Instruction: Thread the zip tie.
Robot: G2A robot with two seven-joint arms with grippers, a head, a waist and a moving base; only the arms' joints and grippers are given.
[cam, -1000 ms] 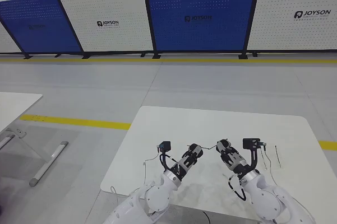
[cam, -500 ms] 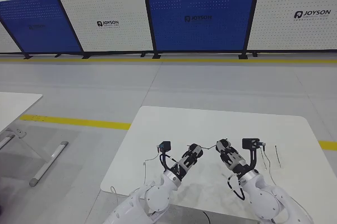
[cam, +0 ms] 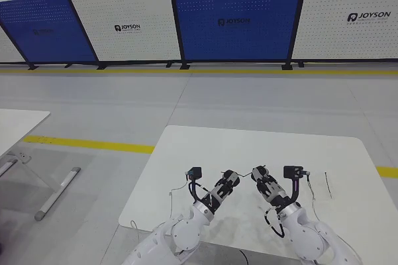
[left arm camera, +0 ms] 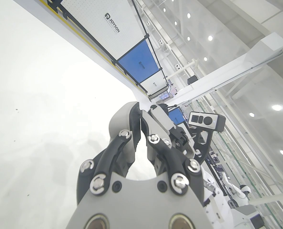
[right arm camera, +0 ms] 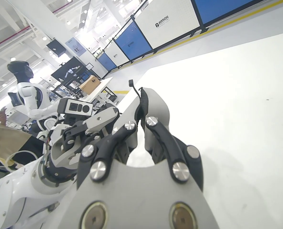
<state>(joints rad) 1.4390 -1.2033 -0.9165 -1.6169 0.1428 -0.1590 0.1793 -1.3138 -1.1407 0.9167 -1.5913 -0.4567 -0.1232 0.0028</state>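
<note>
Hovering over the near tabletop (cam: 251, 142), the right gripper (right arm camera: 140, 103) had its jaws pinched on a black zip tie (right arm camera: 134, 88), head poking past them. Just opposite, the left gripper (left arm camera: 140, 113) had its jaws clenched, contents unclear. A second tie (cam: 328, 185) lay farther right; panels (cam: 237, 30) stood beyond.

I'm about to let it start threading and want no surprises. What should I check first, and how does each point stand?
1. Right claw shut on the zip tie: ok.
2. Tie's head sticks out past that claw's tips: ok.
3. Left claw shut: ok.
4. Left claw holding the tail: cannot tell.
5. Tail lined up with the head: cannot tell.
6. Loose black strip lies on the table, apart from both claws: ok.
</note>
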